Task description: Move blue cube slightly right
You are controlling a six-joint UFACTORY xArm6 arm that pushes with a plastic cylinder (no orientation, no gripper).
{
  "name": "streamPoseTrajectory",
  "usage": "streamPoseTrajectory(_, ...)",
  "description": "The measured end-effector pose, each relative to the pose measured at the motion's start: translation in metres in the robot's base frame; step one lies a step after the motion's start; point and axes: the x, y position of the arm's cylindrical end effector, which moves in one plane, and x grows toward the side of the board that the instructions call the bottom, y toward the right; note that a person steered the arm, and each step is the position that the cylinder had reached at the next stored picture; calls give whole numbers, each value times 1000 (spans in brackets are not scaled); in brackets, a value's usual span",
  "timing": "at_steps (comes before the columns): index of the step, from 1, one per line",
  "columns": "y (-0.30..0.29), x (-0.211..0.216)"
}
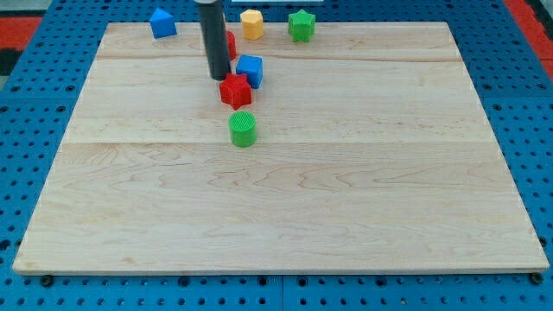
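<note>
The blue cube [251, 69] sits near the view's top, left of centre, on the wooden board [346, 190]. A red star-shaped block [235, 91] touches its lower left side. My tip [219, 77] stands just left of the blue cube and just above-left of the red block, close to both. Another red block [230, 45] is partly hidden behind the rod, above the blue cube.
A green cylinder [244, 129] lies below the red block. A blue house-shaped block [162, 23] is at the top left. A yellow block [251, 24] and a green star [301, 25] sit at the board's top edge.
</note>
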Motion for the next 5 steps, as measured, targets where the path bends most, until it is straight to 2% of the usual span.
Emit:
streamPoseTrajectory(2,-2,25)
streamPoseTrajectory(4,-18,-12)
streamPoseTrajectory(5,-7,-12)
